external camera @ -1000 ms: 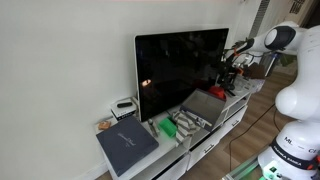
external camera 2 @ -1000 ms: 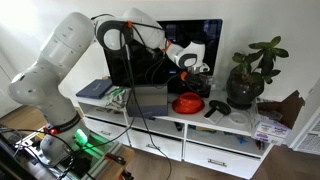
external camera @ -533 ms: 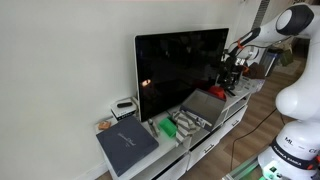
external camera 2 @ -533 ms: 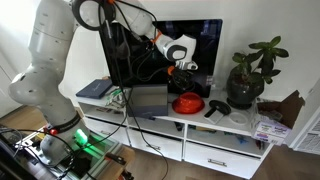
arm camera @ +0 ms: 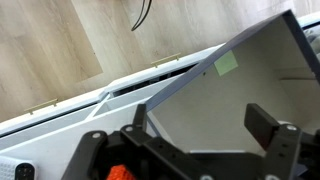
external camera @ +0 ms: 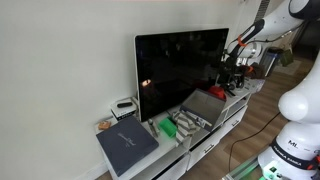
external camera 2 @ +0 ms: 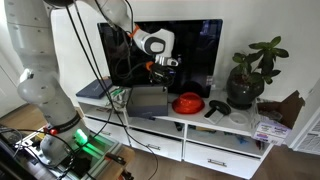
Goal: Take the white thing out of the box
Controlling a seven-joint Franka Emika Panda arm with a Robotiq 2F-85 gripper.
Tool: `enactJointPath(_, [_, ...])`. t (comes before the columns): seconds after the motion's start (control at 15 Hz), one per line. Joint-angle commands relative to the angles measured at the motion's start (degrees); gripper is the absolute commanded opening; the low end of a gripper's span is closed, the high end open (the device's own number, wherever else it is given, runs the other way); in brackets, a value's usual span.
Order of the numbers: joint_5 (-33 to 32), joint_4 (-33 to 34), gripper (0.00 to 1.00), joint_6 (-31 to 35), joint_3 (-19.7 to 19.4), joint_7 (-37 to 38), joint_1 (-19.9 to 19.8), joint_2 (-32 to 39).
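- The tool (external camera 2: 165, 66) hangs in front of the TV (external camera 2: 200, 50), just above the box (external camera 2: 148, 100). It does not touch the box.
- In the wrist view, its two dark fingers (arm camera: 268, 125) stand wide apart with nothing between them, so the tool is spread and holds nothing.
- The box sits on the white bench (external camera 2: 200, 122), toward the end where the arm (external camera 2: 35, 60) rises.
- Its broad grey inside lies open, and in the wrist view it fills the space under the fingers.
- A small pale-green sticker (arm camera: 227, 63) lies near the upper edge of the box.
- In an exterior view, the bench beside the box (external camera: 183, 124) holds a clutter of pale and green things. They are too small to tell the white thing from the rest, so it can only be placed somewhere in that clutter.
- A red bowl-shaped thing (external camera 2: 187, 103) stands on the bench just beside the box, on the side toward the plant (external camera 2: 247, 72).
- A flat dark-grey slab (external camera: 127, 143) lies at the far end of the bench, apart from the box.
- Past the bench edge, the wrist view shows a wooden floor (arm camera: 60, 40).
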Motion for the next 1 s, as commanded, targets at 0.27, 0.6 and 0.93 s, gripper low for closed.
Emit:
enactJointPath(0.27, [-10.86,-16.01,1.00,1.45,-4.69,10.63,15.05,-13.21])
enactJointPath(0.6, [-9.41,-14.84,1.00,0.28,-4.71,10.96,18.91,-11.94])
enactJointPath(0.93, [-9.41,-14.85,1.00,0.28,-4.72,11.11,19.38,-12.06])
